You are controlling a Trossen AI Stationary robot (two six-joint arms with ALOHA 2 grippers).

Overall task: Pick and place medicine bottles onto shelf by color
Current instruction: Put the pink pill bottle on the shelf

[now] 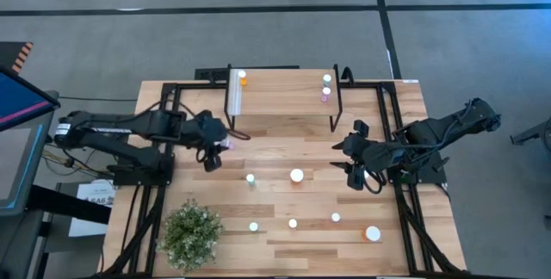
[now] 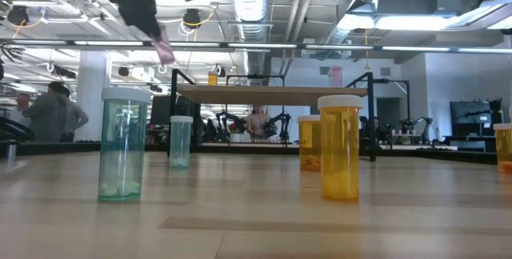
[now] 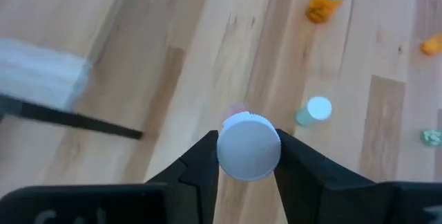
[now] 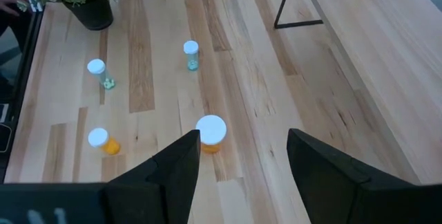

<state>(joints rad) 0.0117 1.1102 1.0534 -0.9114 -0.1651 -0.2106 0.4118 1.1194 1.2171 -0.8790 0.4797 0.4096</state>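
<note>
L gripper [image 3: 248, 160] pinches pink bottle [image 3: 248, 146] by cap, aloft. Shelf [image 1: 284, 89] just ahead: carry level toward its pink bottle, lower gently. R gripper [image 4: 242, 158] spread, idle.

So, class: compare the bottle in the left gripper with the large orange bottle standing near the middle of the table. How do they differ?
The held bottle has a pinkish body; the large orange bottle is orange. The held bottle is lifted off the table, clamped in the left gripper; the orange bottle stands upright on the table, untouched, with the open right gripper beside it. In the high view, the orange bottle's cap looks wider. Both have white caps.
</note>
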